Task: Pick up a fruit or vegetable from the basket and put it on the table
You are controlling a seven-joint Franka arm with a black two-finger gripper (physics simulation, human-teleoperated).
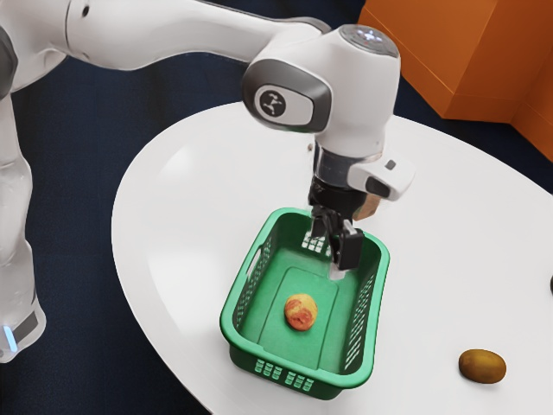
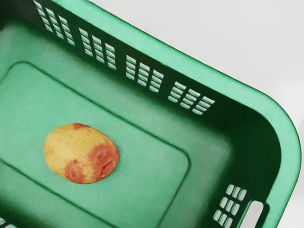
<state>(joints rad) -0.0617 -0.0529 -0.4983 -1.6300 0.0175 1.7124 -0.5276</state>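
My gripper (image 1: pixel 329 254) points down over the end of the green basket (image 1: pixel 370 344) farther from the exterior camera, open with nothing between its fingers. A yellow and red fruit or potato (image 1: pixel 301 312) lies on the basket floor, apart from the gripper and nearer that camera. In the wrist view the same mottled item (image 2: pixel 81 153) rests inside the green basket (image 2: pixel 284 138), with bare floor around it.
On the white table (image 1: pixel 177 251), a brown oval fruit or vegetable (image 1: pixel 482 367) lies outside the basket, toward the exterior view's right. A brown object (image 1: pixel 369 206) is partly hidden behind the gripper. The basket's raised walls surround the mottled item.
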